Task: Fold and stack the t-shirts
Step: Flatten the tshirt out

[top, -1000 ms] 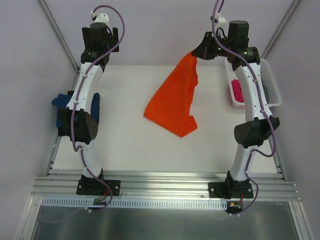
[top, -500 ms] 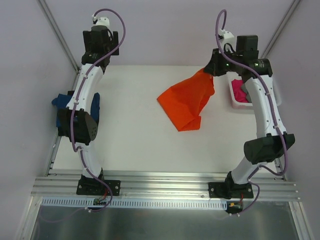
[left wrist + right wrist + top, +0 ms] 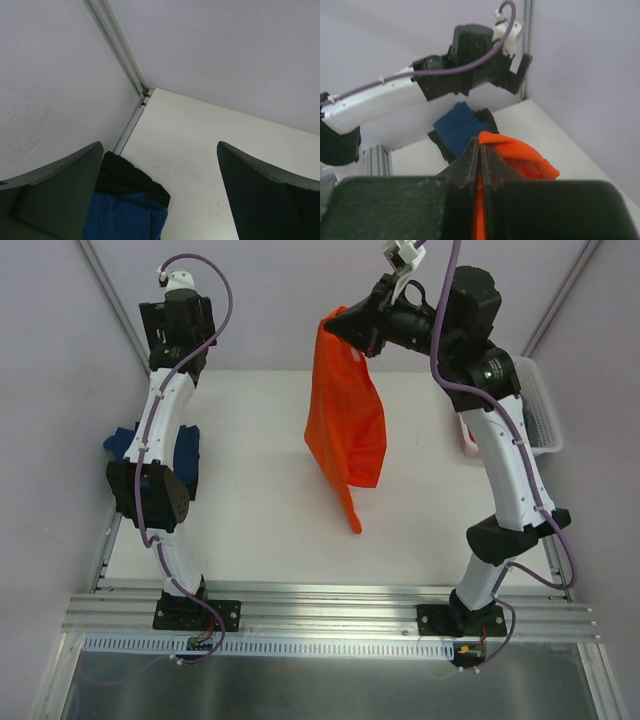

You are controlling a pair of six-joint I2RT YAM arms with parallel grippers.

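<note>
The orange t-shirt (image 3: pixel 345 430) now hangs in a long vertical drape above the middle of the table (image 3: pixel 250 520). It is held by one bunched edge at its top. One second ago its lower half lay spread on the surface. It has since been lifted, so most of the cloth is airborne. Whether the lowest tip touches the table cannot be determined from the top view.

The right gripper (image 3: pixel 348 325) is clamped on that bunched edge. In the right wrist view its jaws are pressed together, with an orange fold (image 3: pixel 520 155) gathered just past the right gripper (image 3: pixel 479 150). Note that the right arm has risen and swung away from the white basket (image 3: pixel 540 405) toward the table's centre.

The left gripper (image 3: pixel 160 150) stands wide apart with nothing between its fingers (image 3: pixel 55 190). It is held high near the far left corner and has shifted only slightly. Below it, a blue t-shirt (image 3: pixel 125 220) lies on a black t-shirt (image 3: pixel 127 175) at the table's left edge.

Treat the lift as preparation for laying out: the garment is suspended from one point and no fold has been made. Expect the free hem to swing. A second grasp or a controlled lowering is probably needed so that the shirt lands flat and unbunched.
</note>
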